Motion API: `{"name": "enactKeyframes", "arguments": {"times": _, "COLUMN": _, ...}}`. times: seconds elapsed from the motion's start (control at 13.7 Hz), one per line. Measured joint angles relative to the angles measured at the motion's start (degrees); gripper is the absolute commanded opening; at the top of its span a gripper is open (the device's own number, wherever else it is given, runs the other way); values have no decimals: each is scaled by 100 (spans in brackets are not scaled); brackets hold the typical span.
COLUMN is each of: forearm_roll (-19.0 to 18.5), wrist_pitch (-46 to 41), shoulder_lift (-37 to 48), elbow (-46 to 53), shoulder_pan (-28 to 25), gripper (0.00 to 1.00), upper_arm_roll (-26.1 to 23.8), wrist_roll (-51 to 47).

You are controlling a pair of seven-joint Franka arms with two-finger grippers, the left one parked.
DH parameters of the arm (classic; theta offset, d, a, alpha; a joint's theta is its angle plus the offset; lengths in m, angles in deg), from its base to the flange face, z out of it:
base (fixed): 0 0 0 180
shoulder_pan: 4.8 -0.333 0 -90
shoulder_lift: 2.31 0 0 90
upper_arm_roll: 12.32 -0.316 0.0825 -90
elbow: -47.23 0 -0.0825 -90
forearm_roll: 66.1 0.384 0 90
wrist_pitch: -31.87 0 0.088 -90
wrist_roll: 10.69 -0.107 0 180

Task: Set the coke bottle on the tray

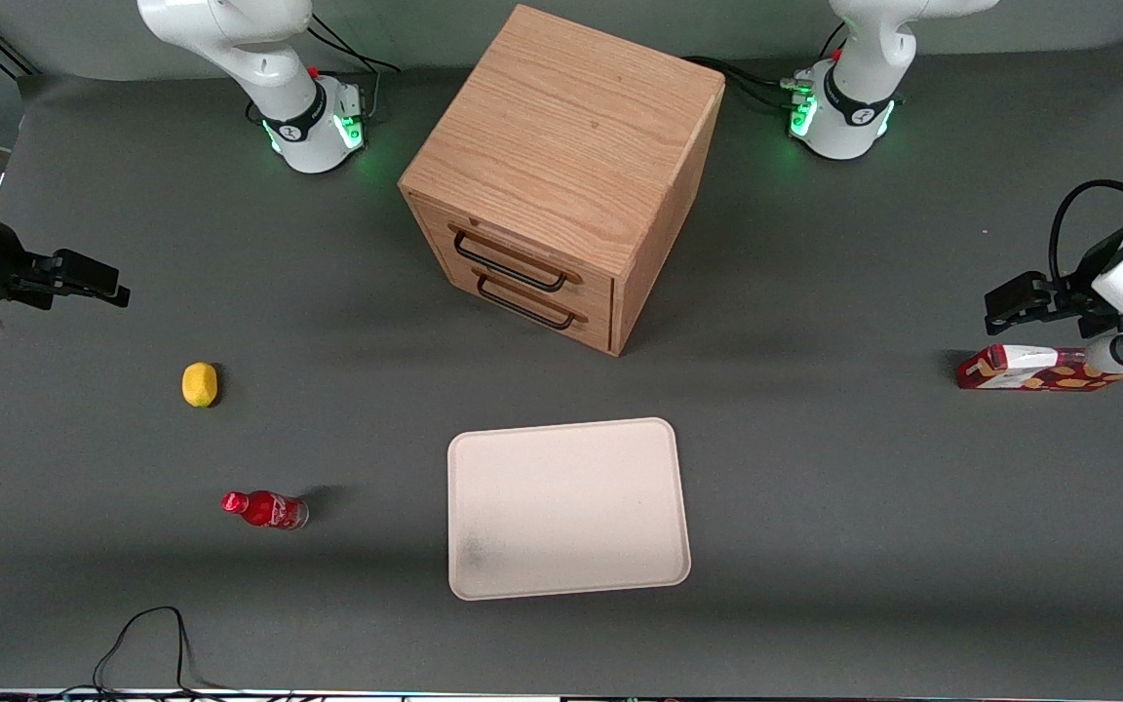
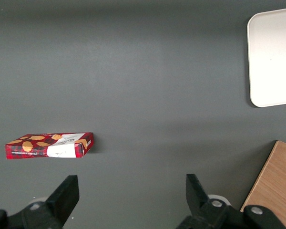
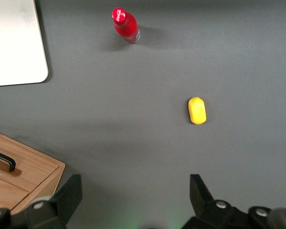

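Grey bench (image 1: 815,468): carries everything here.
End effector (image 1: 111,281): hangs above the bench at the working arm's end, fingers (image 3: 66,195) spread wide, gripping nothing.
Lemon (image 1: 199,384): on the bench, farther from the front camera than the bottle, near it.
Bottle (image 1: 265,509): red, on the bench, well apart from the end effector; beside the tray, not touching it.
Tray (image 1: 567,507): cream-white, flat on the bench, nearer the front camera than the drawer box.
Drawer box (image 1: 561,166): wooden, two black handles.
Carton (image 1: 1029,369): red, at the parked arm's end.
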Motion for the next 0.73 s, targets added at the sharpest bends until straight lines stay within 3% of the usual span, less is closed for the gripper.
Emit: {"name": "enactKeyframes", "arguments": {"times": 0.73, "forearm_roll": 5, "wrist_pitch": -88, "shoulder_lift": -17, "elbow": 74, "shoulder_pan": -69, "gripper": 100, "upper_arm_roll": 110, "wrist_roll": -5}}
